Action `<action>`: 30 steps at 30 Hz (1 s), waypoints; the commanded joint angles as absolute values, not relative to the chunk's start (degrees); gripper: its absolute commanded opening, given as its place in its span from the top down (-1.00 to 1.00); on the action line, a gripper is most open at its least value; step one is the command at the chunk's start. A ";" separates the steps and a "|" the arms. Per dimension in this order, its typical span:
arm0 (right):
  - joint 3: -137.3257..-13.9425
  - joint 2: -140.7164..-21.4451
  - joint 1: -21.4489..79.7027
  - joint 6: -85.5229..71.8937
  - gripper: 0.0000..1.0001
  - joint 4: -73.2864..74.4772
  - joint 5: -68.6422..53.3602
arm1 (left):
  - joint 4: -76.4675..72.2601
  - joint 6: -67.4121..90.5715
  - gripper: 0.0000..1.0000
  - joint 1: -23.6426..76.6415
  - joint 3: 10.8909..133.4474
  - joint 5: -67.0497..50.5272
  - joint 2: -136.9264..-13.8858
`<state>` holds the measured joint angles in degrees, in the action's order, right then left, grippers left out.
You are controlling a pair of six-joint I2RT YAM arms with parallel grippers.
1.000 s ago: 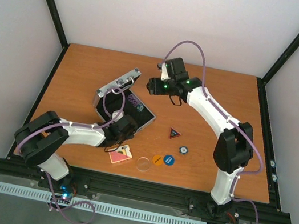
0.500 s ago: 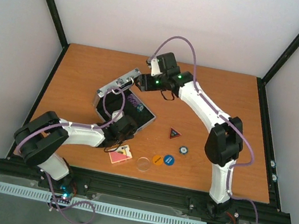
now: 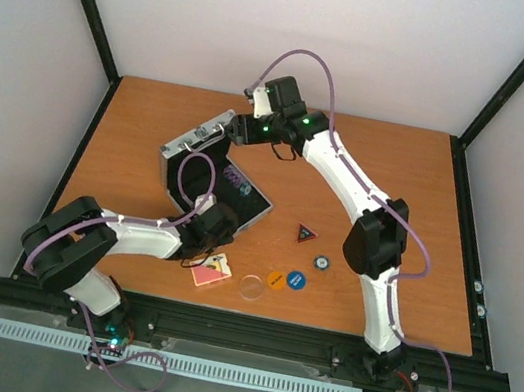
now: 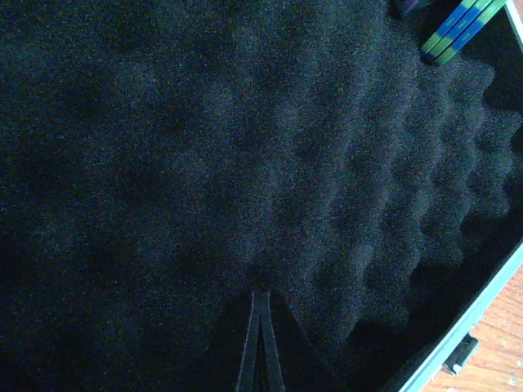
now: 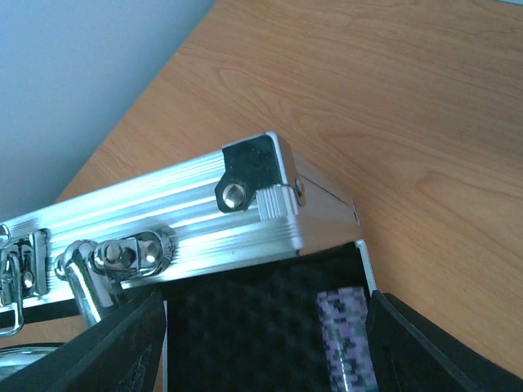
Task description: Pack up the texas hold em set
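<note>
The silver aluminium case [image 3: 193, 146] stands open at the table's middle left, its black foam [image 4: 245, 163] showing. My right gripper [image 3: 240, 128] is open at the lid's top edge. In the right wrist view the gripper [image 5: 268, 300] straddles the lid's corner [image 5: 253, 175], with a purple-black chip stack [image 5: 347, 335] in the foam below. My left gripper [image 3: 215, 222] is at the case's near side. Its fingers [image 4: 260, 343] are shut together over the foam, empty. Blue-green chips [image 4: 462, 28] lie in the case. The pink card deck [image 3: 211, 271], clear disc [image 3: 251, 287], orange disc [image 3: 275, 280], blue disc [image 3: 296, 280], blue-white chip [image 3: 320, 262] and red-black triangle [image 3: 307, 233] lie on the table.
The wooden table [image 3: 397, 179] is ringed by black frame posts and white walls. The loose pieces lie near the front edge between the two arm bases. The case's handle and latches [image 5: 114, 253] face my right gripper.
My right arm has swung left to the case lid, and the lid has shifted left with it. My left arm has stayed in place.
</note>
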<state>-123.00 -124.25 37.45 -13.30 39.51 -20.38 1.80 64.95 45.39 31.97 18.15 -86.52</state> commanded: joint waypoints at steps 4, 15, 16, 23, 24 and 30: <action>-132.16 -129.92 39.83 -13.05 -0.39 42.67 -23.05 | 14.29 65.22 0.98 45.62 26.99 14.21 -88.92; -136.27 -133.77 40.78 -14.83 -0.40 37.32 -25.95 | 13.52 65.13 0.98 45.66 26.54 13.87 -89.07; -136.83 -134.28 40.89 -14.83 -0.40 37.01 -26.01 | 13.53 65.13 0.99 45.62 26.48 13.81 -89.11; -141.46 -138.76 40.95 -14.85 -0.40 35.90 -25.93 | 13.86 65.20 0.98 45.64 25.98 14.04 -88.38; -141.56 -139.18 40.93 -14.85 -0.40 35.70 -25.85 | 14.00 65.21 0.98 45.64 25.93 14.13 -88.19; -142.11 -141.30 40.90 -14.67 -0.41 33.49 -25.82 | 14.11 65.21 0.99 45.69 25.88 14.13 -88.23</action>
<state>-140.09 -139.44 40.60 -14.39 37.60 -25.98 1.45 64.95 45.39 30.44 17.72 -84.99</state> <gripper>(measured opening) 0.705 0.010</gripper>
